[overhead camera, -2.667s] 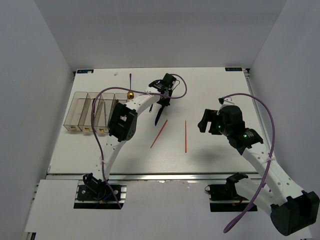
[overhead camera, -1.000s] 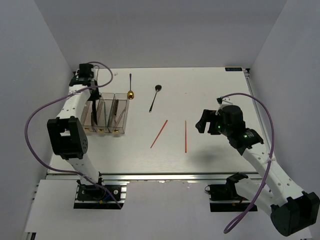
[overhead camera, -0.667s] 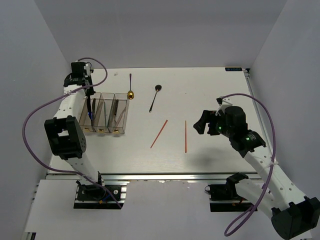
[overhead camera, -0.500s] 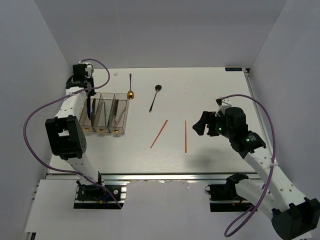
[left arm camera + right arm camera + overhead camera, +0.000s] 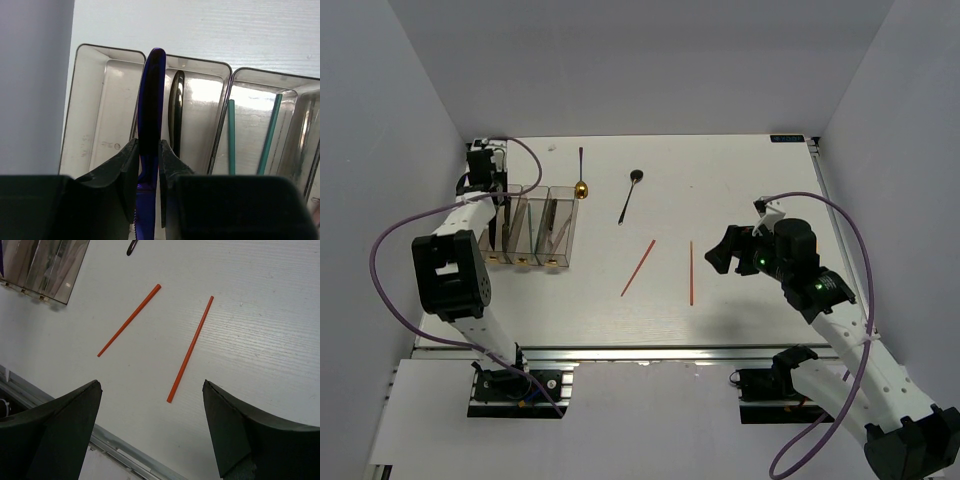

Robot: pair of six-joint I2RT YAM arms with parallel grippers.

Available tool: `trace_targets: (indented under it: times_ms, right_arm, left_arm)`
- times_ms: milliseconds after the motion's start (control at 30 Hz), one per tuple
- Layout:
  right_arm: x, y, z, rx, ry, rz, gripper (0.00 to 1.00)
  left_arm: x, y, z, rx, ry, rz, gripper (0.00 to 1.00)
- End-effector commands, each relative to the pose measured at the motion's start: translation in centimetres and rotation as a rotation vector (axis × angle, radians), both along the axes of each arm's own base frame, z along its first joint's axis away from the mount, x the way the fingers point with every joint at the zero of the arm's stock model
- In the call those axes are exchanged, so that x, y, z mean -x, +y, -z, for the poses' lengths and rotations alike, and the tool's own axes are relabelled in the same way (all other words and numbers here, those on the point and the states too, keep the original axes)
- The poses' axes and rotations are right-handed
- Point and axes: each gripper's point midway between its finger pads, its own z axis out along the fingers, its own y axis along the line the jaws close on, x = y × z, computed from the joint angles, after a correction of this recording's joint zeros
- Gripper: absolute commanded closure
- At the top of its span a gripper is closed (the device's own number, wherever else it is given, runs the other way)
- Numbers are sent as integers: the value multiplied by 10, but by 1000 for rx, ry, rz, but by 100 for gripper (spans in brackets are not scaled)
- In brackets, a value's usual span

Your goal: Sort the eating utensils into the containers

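My left gripper (image 5: 484, 172) is shut on the blue knife (image 5: 151, 95) and holds it over the containers (image 5: 536, 226), above the wall between the leftmost bin (image 5: 97, 110) and the second one. The second bin holds a black knife (image 5: 175, 115). The third holds two teal chopsticks (image 5: 231, 135). My right gripper (image 5: 728, 250) is open and empty above two orange-red chopsticks (image 5: 639, 267) (image 5: 691, 272) lying on the table; both show in the right wrist view (image 5: 131, 319) (image 5: 190, 349). A gold-bowled purple-handled spoon (image 5: 581, 180) and a black spoon (image 5: 628, 196) lie behind them.
The containers stand at the table's left side, close to the left wall. The table's front metal rail (image 5: 650, 350) runs below the chopsticks and also shows in the right wrist view (image 5: 125, 452). The containers' corner (image 5: 45, 265) shows at that view's top left.
My left arm carried the blue knife from the table's middle to the containers and, over the last second, shifted slightly over the left bins. My right gripper drifted a little up and left.
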Motion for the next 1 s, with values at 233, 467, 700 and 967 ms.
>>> trace_targets:
  times_ms: [233, 467, 700, 967]
  right_arm:
    - [-4, 1, -3, -2, -26, -4, 13]
    - [-7, -1, -4, 10, -22, 8, 13]
    - [-11, -3, -2, 25, -15, 25, 13]
    - [-19, -10, 15, 69, 28, 78, 13]
  left_arm:
    - [-12, 2, -37, 31, -177, -16, 67]
    - [-7, 2, -68, 40, -249, -42, 35]
    - [-13, 1, -116, 130, -374, -132, 24]
    - [-109, -113, -98, 212, -204, -107, 2]
